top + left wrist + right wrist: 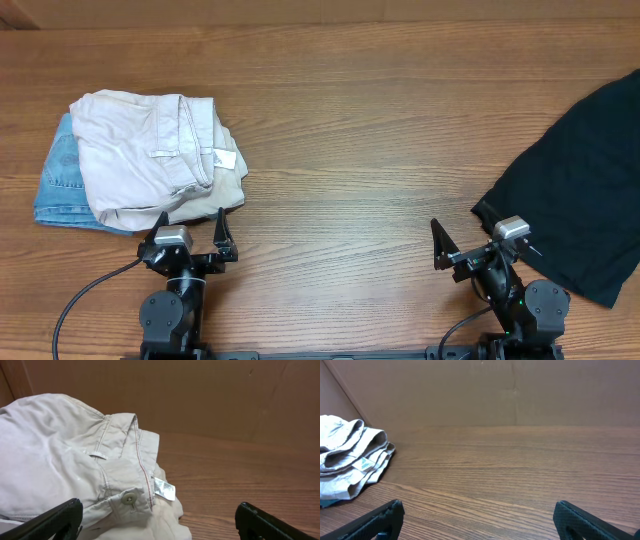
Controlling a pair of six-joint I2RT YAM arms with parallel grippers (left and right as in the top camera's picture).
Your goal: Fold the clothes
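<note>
Item one: the black shorts (575, 190) lay spread at the right edge of the table (350, 130), partly beyond the overhead view, just beside your right gripper (478, 248). That gripper stood wide and held nothing. Your left gripper (190, 228) also stood wide and empty, at the near edge of the beige shorts (150, 150), which lay on a blue denim garment (58, 185).

My table (340, 150) is smooth, grained brown wood. The black shorts (580, 190) are soft matt cloth, the beige shorts (60, 455) creased woven cloth, the blue garment (55, 190) faded denim, and the fingers (55, 520) of my left gripper (191, 228) look like matt black plastic
</note>
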